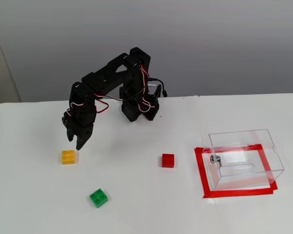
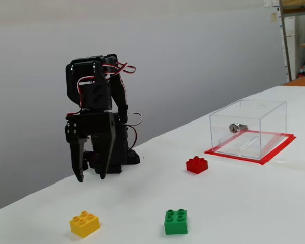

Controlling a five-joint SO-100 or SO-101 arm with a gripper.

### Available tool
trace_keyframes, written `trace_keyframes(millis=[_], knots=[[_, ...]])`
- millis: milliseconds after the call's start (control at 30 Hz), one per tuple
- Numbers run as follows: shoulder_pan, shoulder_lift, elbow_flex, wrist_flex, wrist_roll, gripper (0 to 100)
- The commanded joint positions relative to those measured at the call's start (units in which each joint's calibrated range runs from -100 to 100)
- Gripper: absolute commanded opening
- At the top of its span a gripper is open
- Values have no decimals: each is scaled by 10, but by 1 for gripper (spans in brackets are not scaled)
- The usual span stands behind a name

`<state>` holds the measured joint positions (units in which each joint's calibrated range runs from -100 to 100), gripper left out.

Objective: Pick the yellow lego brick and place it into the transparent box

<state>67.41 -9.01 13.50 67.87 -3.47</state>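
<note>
One black two-finger end effector (image 2: 91, 177), its jaws parted and empty, hangs above the small yellow-orange studded plastic brick (image 2: 84, 224) on the white worktop (image 2: 234, 203).

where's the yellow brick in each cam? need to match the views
A fixed view, looking down on the table: the yellow lego brick lies left of centre, just below the open jaws of the gripper.
A fixed view, low from the side: the yellow lego brick sits at the bottom left, below the gripper.
Shared landmark: the green brick, the yellow brick's nearest neighbour in both fixed views.
</note>
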Motion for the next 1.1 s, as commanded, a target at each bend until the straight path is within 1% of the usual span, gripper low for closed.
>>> trace_keyframes(millis=[0, 133, 367, 733, 1067], knots=[[3, -2, -17, -2, -39, 17], [3, -2, -16, -1, -89, 17], [6, 22, -22, -3, -131, 17], [19, 88, -112, 1, -173, 17], [40, 155, -189, 1, -176, 17]])
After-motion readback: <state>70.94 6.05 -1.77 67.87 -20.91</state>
